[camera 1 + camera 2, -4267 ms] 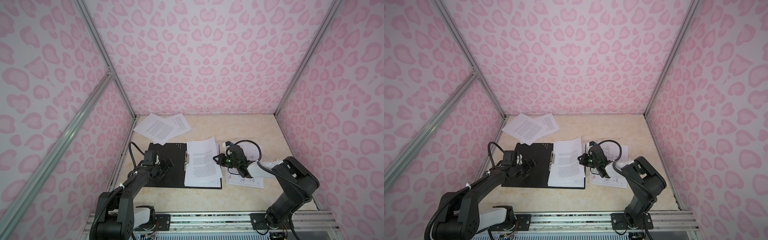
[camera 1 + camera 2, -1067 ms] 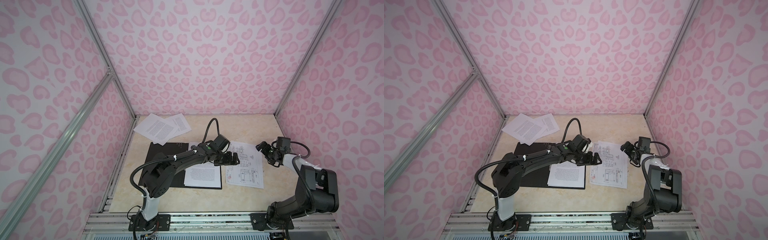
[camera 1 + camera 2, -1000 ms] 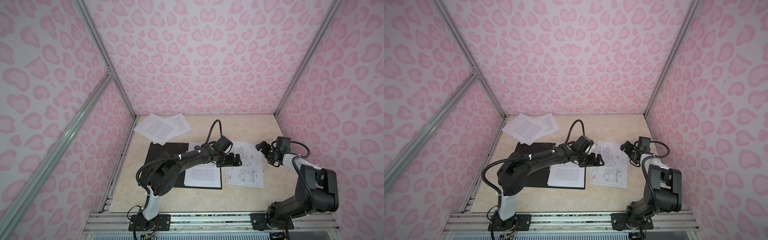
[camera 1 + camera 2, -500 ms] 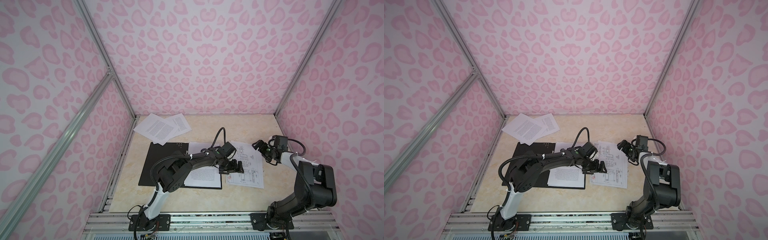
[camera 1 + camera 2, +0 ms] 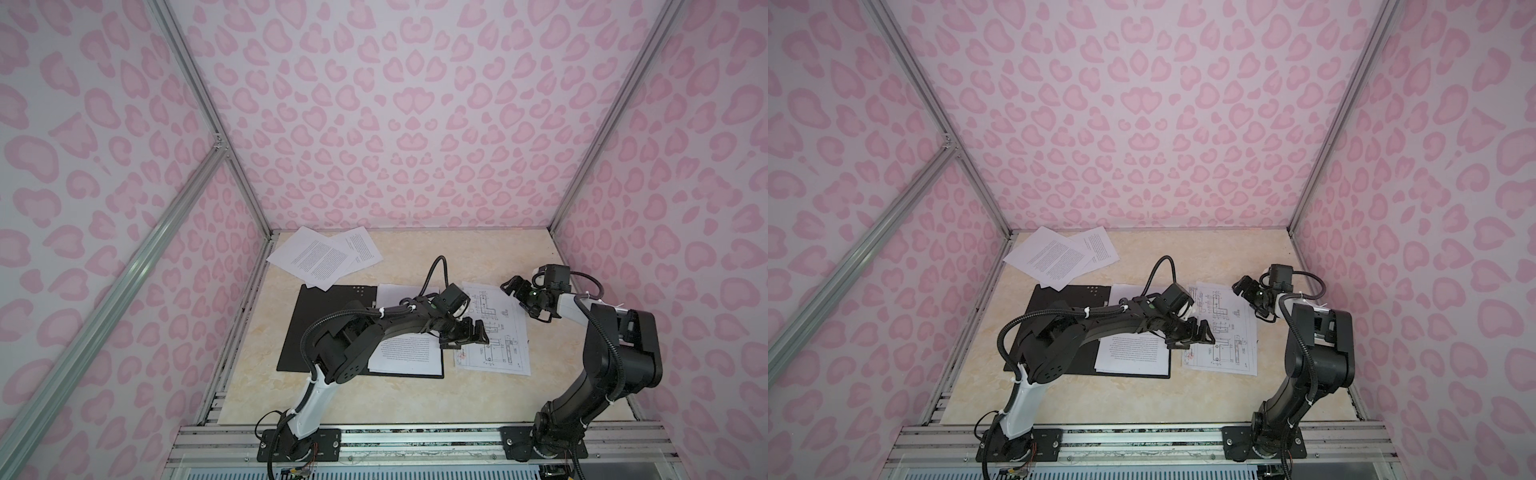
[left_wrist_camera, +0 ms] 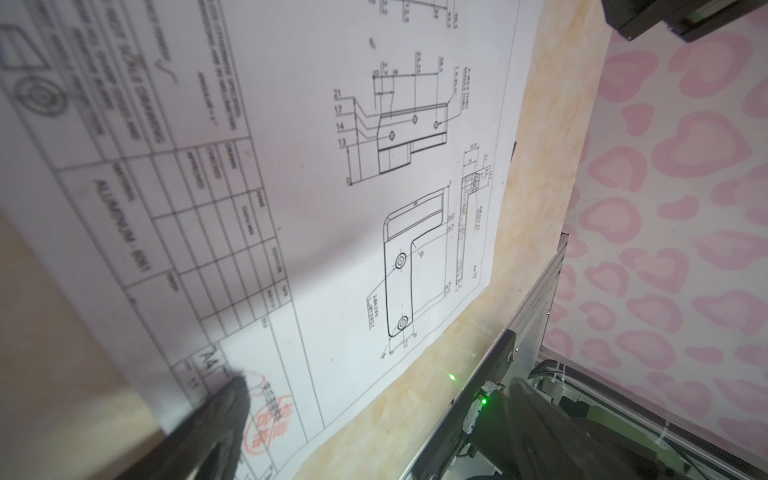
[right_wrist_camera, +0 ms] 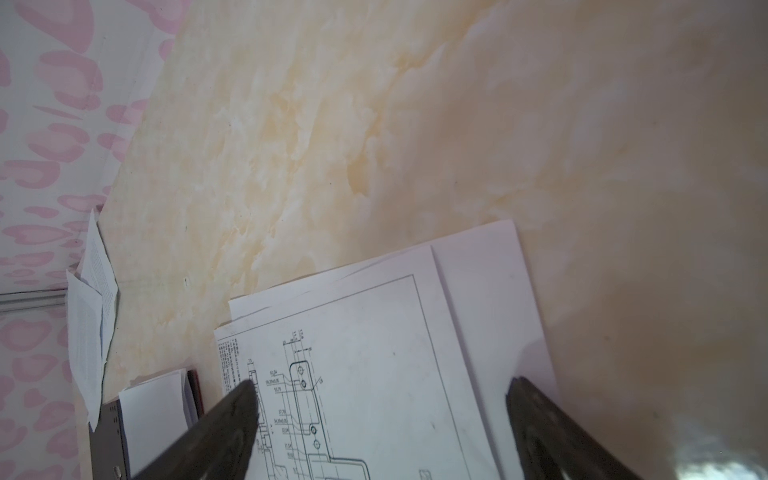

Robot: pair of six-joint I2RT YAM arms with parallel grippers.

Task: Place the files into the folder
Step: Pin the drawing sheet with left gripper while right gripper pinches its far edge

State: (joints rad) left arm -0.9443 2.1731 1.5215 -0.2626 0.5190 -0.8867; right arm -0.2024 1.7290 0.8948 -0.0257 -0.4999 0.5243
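Observation:
The folder [image 5: 328, 328] lies open, black inside up, with white text files [image 5: 405, 353] on its right half. A file with a line drawing [image 5: 498, 332] lies flat on the table just right of it, on top of another white sheet [image 7: 490, 291]. My left gripper [image 5: 465, 337] reaches across the folder and hangs open low over this sheet's near left part. One of its fingers [image 6: 224, 411] is by the red stamp [image 6: 270, 419]. My right gripper [image 5: 518, 297] stands open over the sheet's far right corner [image 7: 374, 353], holding nothing.
Two more text sheets [image 5: 322, 257] overlap at the back left corner, one touching the folder's far edge. Pink patterned walls close the table [image 5: 415, 257] on three sides. A metal rail [image 5: 415, 440] runs along the front.
My left arm has swung from the folder's left side across to the drawing sheet. The right gripper left the sheet, drew back to the right wall and has edged in toward the far corner.

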